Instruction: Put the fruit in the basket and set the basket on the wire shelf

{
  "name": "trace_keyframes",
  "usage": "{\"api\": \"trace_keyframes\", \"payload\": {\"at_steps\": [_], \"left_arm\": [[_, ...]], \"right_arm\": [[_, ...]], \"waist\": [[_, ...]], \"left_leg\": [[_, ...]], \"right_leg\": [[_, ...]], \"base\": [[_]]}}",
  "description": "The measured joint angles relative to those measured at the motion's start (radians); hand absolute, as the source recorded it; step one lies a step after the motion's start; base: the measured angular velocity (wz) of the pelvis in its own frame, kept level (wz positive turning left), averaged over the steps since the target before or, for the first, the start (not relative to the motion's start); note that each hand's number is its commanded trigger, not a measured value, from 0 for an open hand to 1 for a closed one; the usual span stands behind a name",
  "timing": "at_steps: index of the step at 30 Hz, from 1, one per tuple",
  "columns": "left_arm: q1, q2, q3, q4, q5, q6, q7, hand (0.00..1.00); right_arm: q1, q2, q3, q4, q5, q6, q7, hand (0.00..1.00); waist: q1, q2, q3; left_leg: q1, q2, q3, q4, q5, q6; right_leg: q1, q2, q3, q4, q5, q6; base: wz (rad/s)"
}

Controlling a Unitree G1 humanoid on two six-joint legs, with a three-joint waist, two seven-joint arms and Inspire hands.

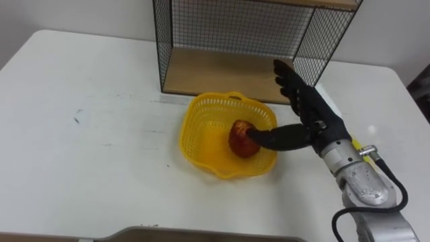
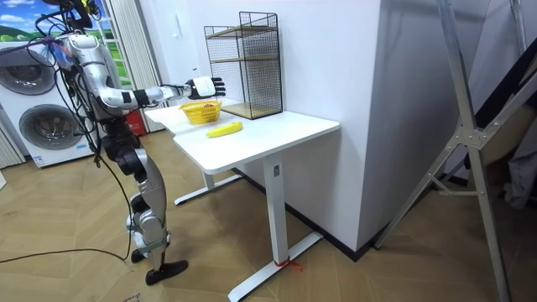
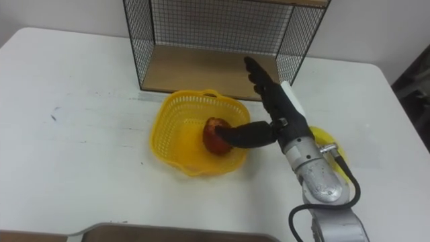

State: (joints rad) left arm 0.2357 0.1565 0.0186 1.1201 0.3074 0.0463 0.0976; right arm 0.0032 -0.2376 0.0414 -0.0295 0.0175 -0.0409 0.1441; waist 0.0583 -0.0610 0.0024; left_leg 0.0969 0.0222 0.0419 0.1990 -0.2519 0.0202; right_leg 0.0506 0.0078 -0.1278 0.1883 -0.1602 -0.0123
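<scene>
Already the apple (image 1: 242, 140) lies in the basket (image 1: 191, 132), against the thumb of the right hand (image 1: 316, 122). Its fingers (image 1: 290, 84) stretch straight and released above the rim.

The right robot hand (image 1: 314, 122) is black with a white panel on its back, mounted on a silver-grey metal wrist and forearm that carry a looping black cable.

Head cams close above table (image 1: 80, 101); room cam afar.
</scene>
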Motion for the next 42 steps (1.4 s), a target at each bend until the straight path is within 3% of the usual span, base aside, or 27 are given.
{"api": "trace_keyframes", "payload": {"at_steps": [9,15,17,21,28,36,42], "left_arm": [[0.013,0.000,0.019,0.000,0.001,-0.002,0.000,0.00],[0.035,-0.005,0.078,-0.001,0.002,-0.001,0.001,0.00],[0.036,-0.004,0.086,-0.001,0.002,0.007,0.004,0.00],[0.030,-0.003,0.090,-0.001,0.001,0.013,0.006,0.00],[0.032,0.001,0.120,-0.002,0.002,0.021,0.000,0.00],[0.034,0.009,0.123,-0.005,0.008,0.042,-0.001,0.00],[0.037,0.017,0.127,-0.024,0.008,0.059,-0.001,0.00]], "right_arm": [[-0.001,-0.008,-0.125,-0.014,0.062,-0.003,-0.063,0.00],[-0.001,-0.010,-0.228,-0.002,0.053,-0.003,-0.123,0.00],[-0.001,-0.013,-0.260,0.041,0.049,-0.001,-0.149,0.00],[-0.001,-0.036,-0.271,0.088,0.044,0.011,-0.184,0.00],[-0.006,-0.052,-0.309,0.123,0.044,0.012,-0.243,0.00],[-0.044,-0.055,-0.297,0.259,0.006,0.048,-0.231,0.00],[-0.050,-0.066,-0.297,0.319,0.000,0.065,-0.225,0.00]], "waist": [[-0.015,0.000,-0.0056],[-0.052,0.000,-0.0032],[-0.057,-0.003,0.0031],[-0.059,-0.010,0.0057],[-0.055,-0.016,0.0021],[-0.049,-0.020,0.0002],[-0.048,-0.034,0.0001]], "left_leg": [[0.002,-0.001,-0.007,0.000,0.000,0.000],[0.004,-0.001,-0.004,-0.001,0.000,0.000],[0.018,-0.001,-0.002,-0.003,0.000,0.000],[0.020,-0.001,0.005,-0.006,0.000,0.000],[0.021,-0.001,0.009,-0.008,0.000,0.000],[0.028,0.000,0.007,-0.010,0.000,0.000],[0.026,-0.001,0.006,-0.004,0.000,0.000]], "right_leg": [[0.007,-0.004,-0.011,-0.002,0.000,0.000],[0.007,-0.003,-0.009,-0.003,0.000,0.000],[0.017,-0.003,-0.008,-0.003,0.000,0.000],[0.015,-0.002,0.000,-0.004,0.000,0.001],[0.013,-0.002,0.003,-0.003,-0.001,0.001],[0.019,-0.002,0.003,-0.003,-0.001,0.001],[0.019,-0.003,0.001,-0.002,-0.001,0.001]], "base": [[0.03],[-0.01],[-0.02],[-0.07],[-0.02],[0.00],[0.00]]}}
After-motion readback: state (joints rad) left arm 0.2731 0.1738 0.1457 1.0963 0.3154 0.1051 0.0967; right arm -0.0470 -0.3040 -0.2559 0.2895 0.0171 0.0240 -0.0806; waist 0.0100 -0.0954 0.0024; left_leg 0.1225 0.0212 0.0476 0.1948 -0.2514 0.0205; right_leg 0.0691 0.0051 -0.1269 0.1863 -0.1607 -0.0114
